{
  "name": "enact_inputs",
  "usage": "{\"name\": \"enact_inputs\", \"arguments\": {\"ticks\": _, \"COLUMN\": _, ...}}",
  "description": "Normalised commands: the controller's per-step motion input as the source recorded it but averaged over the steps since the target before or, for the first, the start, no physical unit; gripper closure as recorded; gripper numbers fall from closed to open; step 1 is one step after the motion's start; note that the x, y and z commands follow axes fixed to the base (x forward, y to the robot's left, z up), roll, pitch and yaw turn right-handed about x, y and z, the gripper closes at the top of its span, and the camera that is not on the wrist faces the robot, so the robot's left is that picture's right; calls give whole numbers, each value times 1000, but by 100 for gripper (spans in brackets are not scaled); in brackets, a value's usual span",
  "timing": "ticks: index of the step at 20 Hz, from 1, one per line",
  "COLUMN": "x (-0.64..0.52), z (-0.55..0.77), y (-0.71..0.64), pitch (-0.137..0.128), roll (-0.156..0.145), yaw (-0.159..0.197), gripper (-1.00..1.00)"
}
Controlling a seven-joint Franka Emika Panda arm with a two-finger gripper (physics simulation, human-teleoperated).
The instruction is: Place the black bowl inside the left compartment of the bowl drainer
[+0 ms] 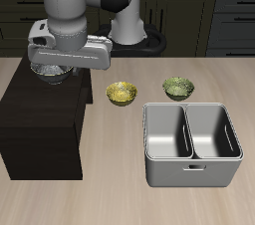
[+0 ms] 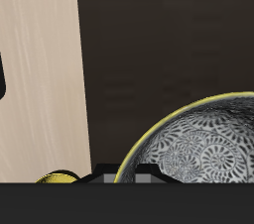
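I have the arm over the dark cabinet point(image 1: 40, 119), and the gripper point(image 1: 52, 73) is down at the rim of the black bowl point(image 1: 50, 74), which sits on top of this cabinet, near its back edge. In the exterior view the bowl mostly shows under the wrist, with much of its rim. In the wrist view the bowl point(image 2: 198, 144) is very close, I see its speckled shiny inside and a thin yellowish rim line, with the dark cabinet top point(image 2: 159, 40) around it. The fingertips are close together with the rim between them, as the wrist view shows at its bottom, but I cannot say if they touch the rim. So I judge the step in hand is the reach and grasp of the bowl; the carrying is not yet begun. The drainer point(image 1: 192, 145) stands on the table point(image 1: 120, 199), at about 4 o'clock from the bowl and well apart from it, and both wells look empty. The yellow bowl point(image 1: 121, 94) and the green bowl point(image 1: 177, 88) lie between, nearer the back. For the next move I think I must, with one finger inside the rim and one outside, close firmly, lift clear of the cabinet, then travel toward 4 o'clock high enough to pass over the yellow bowl and the drainer wall before lowering into the left well.
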Motion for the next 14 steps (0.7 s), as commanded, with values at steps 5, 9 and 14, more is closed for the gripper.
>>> {"name": "enact_inputs", "arguments": {"ticks": 5, "x": -97, "z": 234, "y": 249, "pitch": -34, "roll": 28, "yaw": 5, "gripper": 100}}
{"name": "enact_inputs", "arguments": {"ticks": 9, "x": -163, "z": 299, "y": 246, "pitch": -39, "roll": 30, "yaw": 0, "gripper": 100}}
{"name": "enact_inputs", "arguments": {"ticks": 14, "x": -146, "z": 316, "y": 298, "pitch": -45, "roll": 26, "yaw": 6, "gripper": 100}}
